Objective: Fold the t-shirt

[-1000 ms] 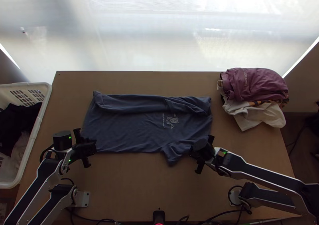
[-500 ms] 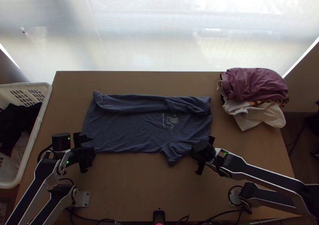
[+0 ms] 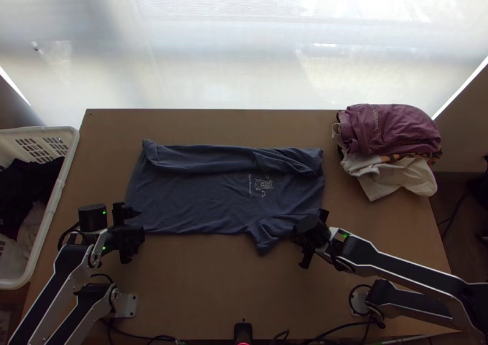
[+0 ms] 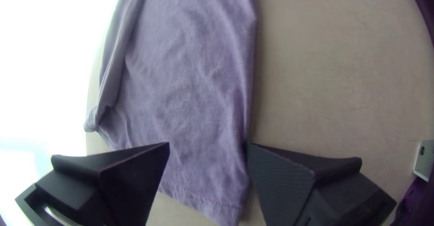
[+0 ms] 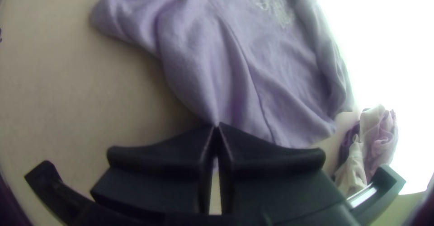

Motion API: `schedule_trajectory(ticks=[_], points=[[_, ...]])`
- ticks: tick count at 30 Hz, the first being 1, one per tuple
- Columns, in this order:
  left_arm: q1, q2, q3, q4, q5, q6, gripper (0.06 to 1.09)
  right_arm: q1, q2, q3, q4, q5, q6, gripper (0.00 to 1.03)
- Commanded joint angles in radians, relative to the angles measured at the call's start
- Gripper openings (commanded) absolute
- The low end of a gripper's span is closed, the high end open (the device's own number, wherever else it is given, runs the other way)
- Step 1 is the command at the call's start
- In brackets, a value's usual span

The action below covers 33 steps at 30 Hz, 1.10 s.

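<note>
The blue-grey t-shirt [image 3: 201, 195] lies across the middle of the table [image 3: 213, 284], its far side folded over in a long, loose strip and one sleeve [image 3: 265, 235] jutting from its near edge. The right gripper [image 3: 302, 237] is clenched on the t-shirt's near edge beside that sleeve; the left gripper [image 3: 130, 231] is spread open at the t-shirt's near left corner, hem cloth between its fingers. Beyond the t-shirt's right end sits a pile of purple and white clothes [image 3: 390, 131]; left of the t-shirt stands a white laundry basket [image 3: 61, 186] holding dark and pale clothes [image 3: 24, 189].
</note>
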Motion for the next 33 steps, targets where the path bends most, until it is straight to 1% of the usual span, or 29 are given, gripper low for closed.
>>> schedule_trajectory(ticks=[1,2,5,6,7,9,11,13,15,17,22,25,28,33], points=[[0.008,0.017,0.002,0.028,-0.008,0.014,0.63,-0.001,0.002,-0.003,0.014,-0.003,-0.004,0.03],[0.008,0.018,0.000,0.021,-0.006,0.014,0.54,-0.001,0.002,-0.003,0.017,-0.003,-0.007,0.03],[0.004,0.017,-0.014,0.002,0.010,0.011,0.20,-0.004,0.014,-0.003,0.037,-0.003,-0.012,0.03],[0.000,0.010,-0.018,-0.008,0.023,0.013,0.17,-0.004,0.020,-0.003,0.041,-0.003,-0.012,0.03],[-0.006,0.001,-0.023,-0.016,0.035,0.017,0.09,-0.004,0.025,-0.002,0.046,-0.003,-0.012,0.03],[-0.007,-0.010,-0.032,-0.028,0.037,0.048,0.10,-0.004,0.029,0.003,0.052,-0.009,-0.009,0.03],[-0.006,-0.002,-0.031,-0.030,0.038,0.045,0.10,-0.011,0.025,0.010,0.052,-0.023,-0.006,0.03],[-0.003,-0.002,-0.012,-0.041,0.038,0.017,0.10,-0.016,-0.003,0.015,0.043,-0.038,0.002,0.03],[-0.004,-0.005,0.040,-0.093,0.040,-0.049,0.10,-0.025,-0.032,0.026,0.006,-0.057,0.008,0.03],[-0.003,-0.006,0.091,-0.143,0.040,-0.101,0.10,-0.041,-0.068,0.033,-0.045,-0.077,0.014,0.03],[0.007,-0.020,0.146,-0.196,0.041,-0.147,0.10,-0.065,-0.160,0.063,-0.209,-0.162,0.037,0.03],[0.007,-0.033,0.167,-0.254,0.043,-0.191,0.10,-0.111,-0.199,0.092,-0.276,-0.205,0.050,0.03],[0.002,-0.091,0.160,-0.306,0.043,-0.196,0.10,-0.156,-0.229,0.115,-0.347,-0.282,0.074,0.03],[-0.003,-0.174,0.183,-0.440,0.043,-0.184,0.10,-0.139,-0.287,0.116,-0.488,-0.345,0.073,0.03]])
